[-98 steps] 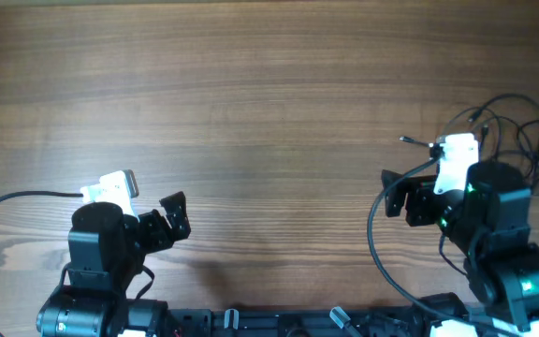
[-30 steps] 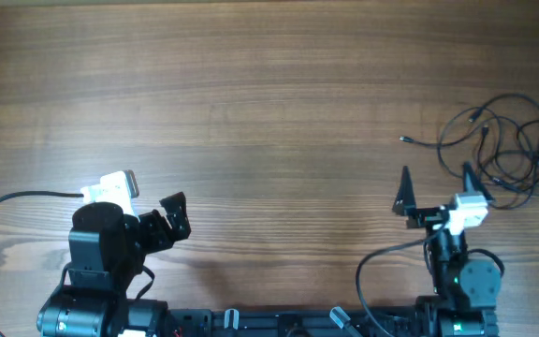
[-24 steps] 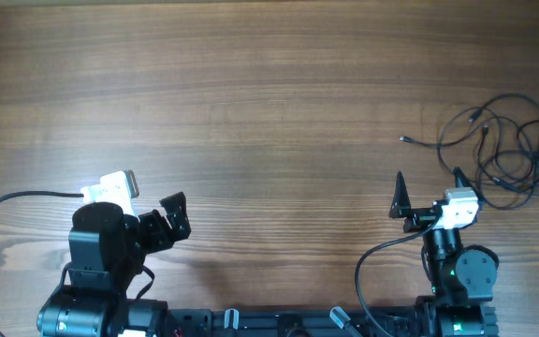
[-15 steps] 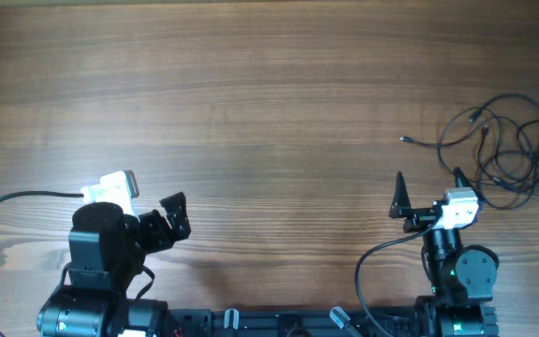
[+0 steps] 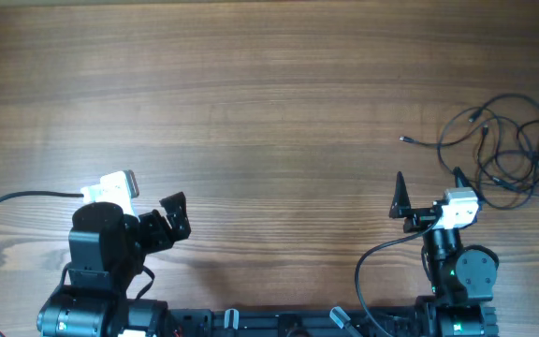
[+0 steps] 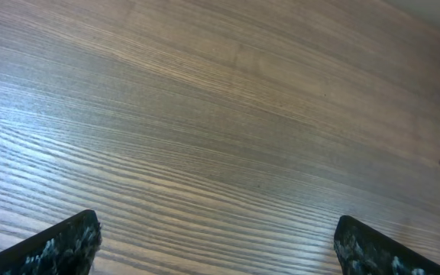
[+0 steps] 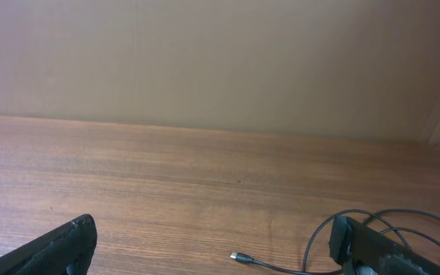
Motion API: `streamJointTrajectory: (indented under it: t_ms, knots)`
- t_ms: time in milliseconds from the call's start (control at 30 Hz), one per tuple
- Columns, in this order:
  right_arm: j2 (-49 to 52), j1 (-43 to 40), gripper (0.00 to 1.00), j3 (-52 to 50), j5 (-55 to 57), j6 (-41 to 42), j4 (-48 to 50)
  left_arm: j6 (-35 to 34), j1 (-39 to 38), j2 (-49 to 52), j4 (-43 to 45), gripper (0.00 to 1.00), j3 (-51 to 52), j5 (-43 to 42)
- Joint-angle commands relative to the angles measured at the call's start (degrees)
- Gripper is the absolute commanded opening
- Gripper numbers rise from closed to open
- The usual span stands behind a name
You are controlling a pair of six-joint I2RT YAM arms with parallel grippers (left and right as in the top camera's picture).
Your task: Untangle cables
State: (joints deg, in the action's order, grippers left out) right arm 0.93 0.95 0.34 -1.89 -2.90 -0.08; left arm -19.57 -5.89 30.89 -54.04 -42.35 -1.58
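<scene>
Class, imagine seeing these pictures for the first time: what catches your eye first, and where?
The tangle of thin dark cables lies at the far right of the wooden table. The left gripper and right gripper sit open and empty along the near edge, the right one just short of the tangle.

no readable text, no labels, no brands, no numbers
</scene>
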Motion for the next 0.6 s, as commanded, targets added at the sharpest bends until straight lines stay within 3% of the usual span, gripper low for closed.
streamJointTrajectory:
  t_ms: [0, 567]
  knots:
    - [-0.7, -0.3, 1.0, 0.0, -0.9, 0.0, 0.1, 1.1, 0.1, -0.1, 0.0, 1.0, 0.2, 0.3]
    - [-0.7, -0.3, 1.0, 0.0, -0.9, 0.0, 0.2, 1.2, 0.4, -2.2, -0.9, 1.0, 0.5, 1.0]
